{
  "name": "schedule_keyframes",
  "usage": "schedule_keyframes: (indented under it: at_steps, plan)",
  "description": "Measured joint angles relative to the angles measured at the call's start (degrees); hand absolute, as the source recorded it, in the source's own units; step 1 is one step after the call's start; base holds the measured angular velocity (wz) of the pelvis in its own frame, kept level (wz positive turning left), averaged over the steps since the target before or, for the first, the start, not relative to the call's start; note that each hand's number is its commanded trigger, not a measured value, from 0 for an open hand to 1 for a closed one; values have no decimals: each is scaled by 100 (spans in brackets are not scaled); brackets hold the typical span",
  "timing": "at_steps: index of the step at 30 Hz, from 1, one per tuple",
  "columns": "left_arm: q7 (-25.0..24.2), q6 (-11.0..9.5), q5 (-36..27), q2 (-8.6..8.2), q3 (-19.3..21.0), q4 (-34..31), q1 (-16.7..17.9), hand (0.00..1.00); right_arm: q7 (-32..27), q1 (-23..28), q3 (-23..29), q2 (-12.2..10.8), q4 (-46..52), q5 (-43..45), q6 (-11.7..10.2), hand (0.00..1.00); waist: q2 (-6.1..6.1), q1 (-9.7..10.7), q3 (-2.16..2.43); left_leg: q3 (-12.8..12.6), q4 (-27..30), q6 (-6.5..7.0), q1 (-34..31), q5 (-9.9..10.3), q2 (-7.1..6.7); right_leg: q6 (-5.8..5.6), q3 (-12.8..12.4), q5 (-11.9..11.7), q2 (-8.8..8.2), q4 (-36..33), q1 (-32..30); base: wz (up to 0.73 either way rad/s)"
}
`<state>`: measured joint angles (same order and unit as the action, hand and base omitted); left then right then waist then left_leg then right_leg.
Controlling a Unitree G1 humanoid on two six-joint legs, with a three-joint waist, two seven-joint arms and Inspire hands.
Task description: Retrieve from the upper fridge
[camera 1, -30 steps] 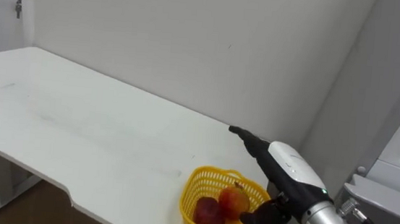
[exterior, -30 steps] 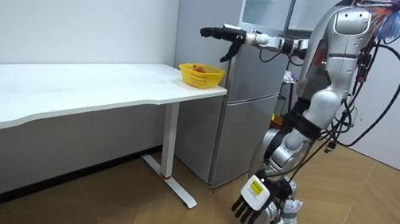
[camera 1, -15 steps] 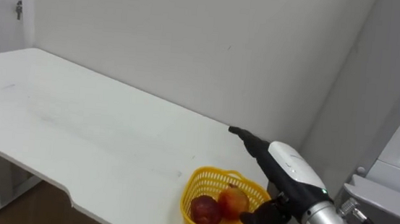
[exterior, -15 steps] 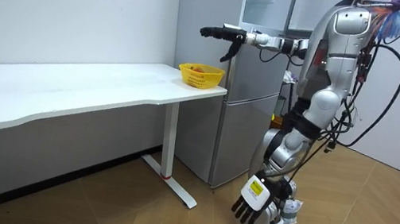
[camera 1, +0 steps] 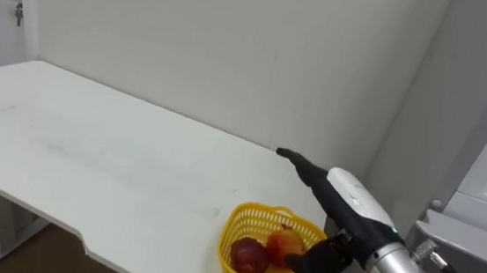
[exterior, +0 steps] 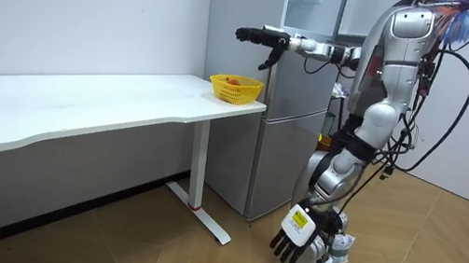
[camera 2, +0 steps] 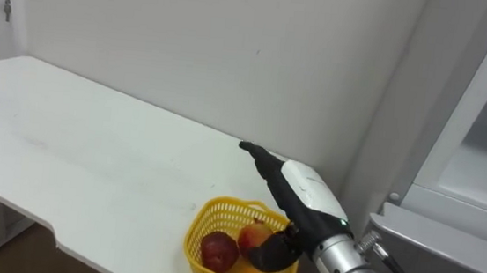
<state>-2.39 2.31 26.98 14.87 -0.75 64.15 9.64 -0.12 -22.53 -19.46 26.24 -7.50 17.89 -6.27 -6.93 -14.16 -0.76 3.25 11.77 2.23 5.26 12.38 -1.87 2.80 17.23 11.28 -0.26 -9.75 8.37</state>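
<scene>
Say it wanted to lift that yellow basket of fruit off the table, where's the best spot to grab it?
Probably the rim of the yellow basket, pinched from above on the side nearest the right hand, which hovers open over it. It stands upright, a small loop handle on the far rim, and fruit fills the middle, leaving the thin mesh edge free.

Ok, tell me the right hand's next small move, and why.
Probably draw the right hand back from above the yellow basket, toward the fridge. Its fingers are straight and hold nothing, while the fruit already lies in the basket on the white table, so nothing seems left to do there.
</scene>
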Motion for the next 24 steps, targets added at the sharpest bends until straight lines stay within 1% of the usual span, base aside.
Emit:
schedule_keyframes:
  at_steps: [1,3,4,5,6,7,8,9,10,11,13,14,15,17,18,19,20,22,24]
  plan:
    - [51,0,1,-20,-3,-2,3,0,-2,17,1,-42,91,-21,0,0,35,35,3,-5,-4,0,12,0,3,0,2,0,1,1,8,0]
    - [112,-1,1,-79,-7,-4,19,0,-5,25,13,-123,242,-65,-11,0,104,59,28,-25,-5,0,32,0,6,0,-9,0,1,0,7,-4]
    - [158,-2,-5,-130,-13,-4,42,0,-40,39,34,-215,341,-67,-17,0,147,97,37,-55,-7,0,39,1,9,0,-14,0,1,-1,19,-5]
    - [185,-3,-26,-175,-8,-4,54,0,-70,136,114,-338,484,-66,-31,0,187,153,39,-81,-1,1,48,1,10,0,-29,0,1,1,36,0]
    - [186,-6,-43,-191,-7,-4,57,0,-95,217,153,-408,582,-67,-32,0,204,158,40,-80,1,1,49,1,10,0,-32,0,1,0,38,0]
    - [203,-19,-46,-217,-12,-4,54,0,-148,392,215,-520,824,-67,-36,0,218,204,45,-94,5,1,40,1,13,0,-32,0,0,-6,25,-4]
    - [243,-21,-46,-242,-47,-2,53,0,-198,533,228,-624,998,-71,-98,0,252,259,38,-118,8,1,31,1,18,0,-59,0,2,-16,8,-7]
    - [267,-21,-46,-253,-94,-2,54,0,-230,612,221,-663,1052,-69,-146,0,273,278,40,-138,10,1,29,2,20,0,-83,0,3,-18,2,-17]
    - [308,-22,-43,-280,-196,-2,55,0,-261,793,200,-704,1166,-73,-189,0,326,282,58,-169,-3,3,28,3,23,0,-168,0,6,-39,-26,-22]
    - [329,-34,-44,-295,-296,-3,42,0,-267,982,193,-730,1269,-76,-188,0,379,303,60,-233,-14,13,24,11,31,0,-238,0,7,-92,-67,-27]
    - [353,-42,-40,-298,-397,-4,26,0,-277,1200,192,-799,1357,-86,-183,0,430,324,74,-344,-20,18,8,14,47,1,-362,0,13,-128,-148,-31]
    - [363,-42,-40,-298,-398,-2,-2,0,-285,1346,192,-854,1446,-85,-183,0,436,389,77,-386,-15,18,-11,13,51,2,-400,-1,12,-172,-198,-27]
    - [389,-46,-39,-298,-397,-2,-7,0,-286,1422,192,-886,1499,-85,-184,0,444,413,76,-432,-14,18,-13,13,57,2,-441,0,14,-204,-229,-26]
    - [484,-90,-41,-298,-397,-1,-20,0,-286,1601,195,-1014,1593,-86,-200,0,454,479,79,-570,-11,18,-15,13,82,18,-600,-10,43,-207,-283,-33]
    - [488,-117,-40,-297,-396,-1,-21,0,-285,1631,194,-1029,1629,-85,-199,0,456,482,78,-599,-9,18,-16,13,89,29,-617,-18,47,-207,-291,-25]
    - [493,-168,-41,-294,-396,-1,-35,0,-286,1710,195,-1031,1731,-84,-209,0,453,529,80,-630,-8,19,-24,13,94,37,-643,-27,52,-206,-312,-14]
    - [509,-201,-41,-296,-399,4,-43,0,-288,1761,196,-1040,1753,-87,-295,0,451,618,82,-642,-4,19,-36,13,95,35,-651,-33,54,-201,-327,-9]
    - [544,-233,-41,-315,-399,6,-57,0,-303,1938,218,-1040,1774,-96,-387,0,460,646,87,-703,-3,19,-35,13,105,30,-701,-54,71,-199,-334,-10]
    - [579,-241,-42,-330,-398,44,-54,0,-307,2158,241,-1036,1819,-147,-388,0,482,658,96,-746,-10,20,-29,13,113,32,-753,-63,83,-198,-347,-12]
